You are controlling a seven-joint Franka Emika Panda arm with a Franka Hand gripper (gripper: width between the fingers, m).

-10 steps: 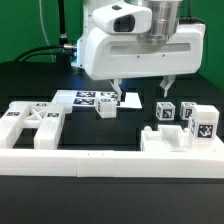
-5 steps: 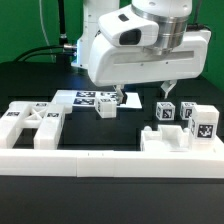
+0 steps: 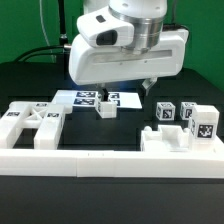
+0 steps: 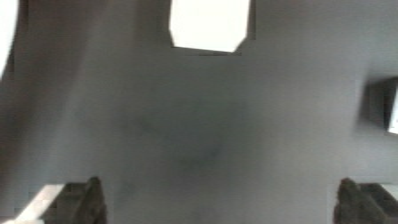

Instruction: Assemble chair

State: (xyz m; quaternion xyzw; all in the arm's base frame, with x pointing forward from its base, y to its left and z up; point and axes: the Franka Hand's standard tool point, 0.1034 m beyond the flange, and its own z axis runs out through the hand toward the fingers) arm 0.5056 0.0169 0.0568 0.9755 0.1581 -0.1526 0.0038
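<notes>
The chair parts are matte white pieces on the black table. A frame-like piece [image 3: 30, 122] lies at the exterior view's left. A small block [image 3: 106, 110] sits in the middle. Three tagged blocks [image 3: 165, 112], [image 3: 187, 114], [image 3: 204, 124] and a notched piece [image 3: 165, 138] stand at the exterior view's right. My gripper [image 3: 126, 92] hangs open and empty above the table, just behind the small block. In the wrist view the gripper [image 4: 222, 200] shows two dark fingertips [image 4: 75, 200] far apart with bare table between them, and a white piece [image 4: 206, 25] lies ahead; I cannot tell which part it is.
The marker board [image 3: 90, 98] lies flat behind the small block, partly under the gripper. A long low white border rail [image 3: 110, 160] runs along the front of the table. Cables hang at the back on the exterior view's left.
The gripper has moved toward the exterior view's left, from above the gap beside the tagged blocks to above the marker board. It stays open. No part has moved.
</notes>
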